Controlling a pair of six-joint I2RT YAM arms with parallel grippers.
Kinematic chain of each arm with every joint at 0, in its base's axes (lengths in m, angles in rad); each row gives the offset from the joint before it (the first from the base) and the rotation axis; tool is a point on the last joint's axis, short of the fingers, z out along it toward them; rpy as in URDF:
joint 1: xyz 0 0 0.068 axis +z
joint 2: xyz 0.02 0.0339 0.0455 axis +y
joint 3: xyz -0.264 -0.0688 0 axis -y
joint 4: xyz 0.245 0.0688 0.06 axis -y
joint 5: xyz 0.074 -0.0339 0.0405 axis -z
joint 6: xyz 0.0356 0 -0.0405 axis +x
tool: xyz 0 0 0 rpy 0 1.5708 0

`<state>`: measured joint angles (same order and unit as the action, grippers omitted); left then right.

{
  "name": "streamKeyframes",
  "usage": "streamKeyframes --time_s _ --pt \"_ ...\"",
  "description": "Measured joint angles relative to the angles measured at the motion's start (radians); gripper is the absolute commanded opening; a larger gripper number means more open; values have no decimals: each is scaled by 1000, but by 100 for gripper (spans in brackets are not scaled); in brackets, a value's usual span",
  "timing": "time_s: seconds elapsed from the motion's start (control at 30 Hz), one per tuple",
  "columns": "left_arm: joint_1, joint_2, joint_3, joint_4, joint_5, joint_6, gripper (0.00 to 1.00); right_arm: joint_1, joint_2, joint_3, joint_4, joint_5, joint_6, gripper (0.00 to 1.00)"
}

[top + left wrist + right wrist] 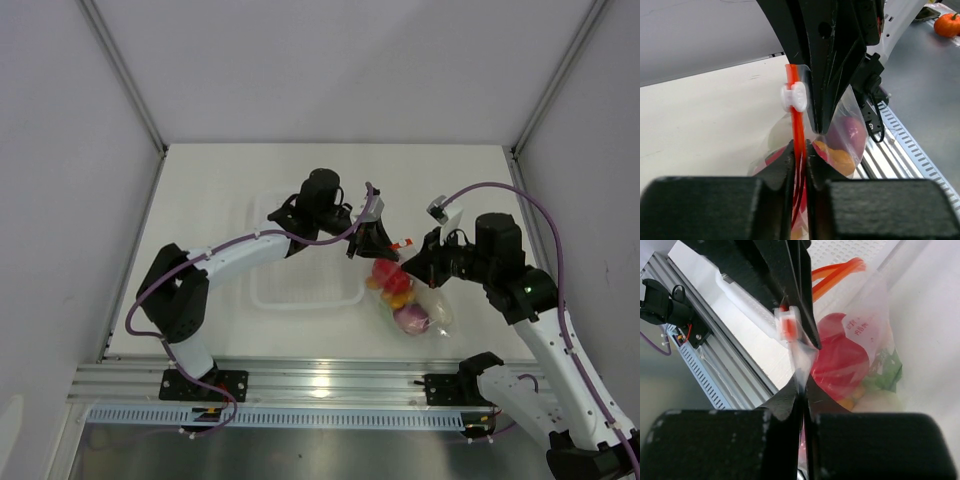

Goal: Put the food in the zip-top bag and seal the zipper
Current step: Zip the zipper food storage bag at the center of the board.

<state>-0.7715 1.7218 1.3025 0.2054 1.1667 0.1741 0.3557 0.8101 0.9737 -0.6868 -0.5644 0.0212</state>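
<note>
I hold the zip-top bag (412, 305), food (840, 357) inside, just right of the tray (268, 297), left gripper (800, 152) and right gripper (803, 387) both clamped on its mouth at the zipper (796, 127); risk: thin film slips free if the slider (794, 97) drags unevenly

I saw the clear zip-top bag (436, 310) bulging with red, orange and purple food (396, 286) near the table's (200, 240) front edge, a white slider (793, 97) on its orange-red zipper (798, 140).
</note>
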Motion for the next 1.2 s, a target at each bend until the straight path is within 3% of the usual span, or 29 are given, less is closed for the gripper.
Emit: streamKeyframes --time_s 0.03,0.1,0.13,0.2,0.43,0.67,0.73,0.8,0.87,0.93,0.97,1.13,1.2 --pt "0 0 0 -4 -2 0 1 0 0 5 -5 1 1 19" --pt "0 0 0 -18 -9 2 1 0 2 22 -9 2 2 28" --pt "0 0 -2 -28 -14 2 1 0 5 35 -13 2 -1 37" --pt "0 -4 -15 -34 -21 2 0 0 11 56 -17 -1 -5 41" --pt "0 -39 -60 -55 -38 2 0 0 64 97 -35 -18 -23 30" --pt "0 -47 -60 -55 -40 2 1 0 86 97 -51 -27 -23 34" --pt "0 -48 -60 -55 -40 1 0 0 86 97 -49 -29 -23 26" --pt "0 -48 -60 -55 -39 0 2 0 87 97 -46 -36 -24 0" --pt "0 -48 -60 -55 -38 0 19 0 90 97 -40 -46 -17 0" --pt "0 -52 -60 -55 -37 -7 28 0 93 95 -38 -48 -10 0" --pt "0 -55 -60 -56 -35 -10 41 0 93 93 -35 -48 -5 0" --pt "3 -85 -60 -67 -8 -26 59 0 63 70 -11 -59 21 0" --pt "10 -94 -60 -49 8 -53 59 0 54 70 -11 -67 23 0"
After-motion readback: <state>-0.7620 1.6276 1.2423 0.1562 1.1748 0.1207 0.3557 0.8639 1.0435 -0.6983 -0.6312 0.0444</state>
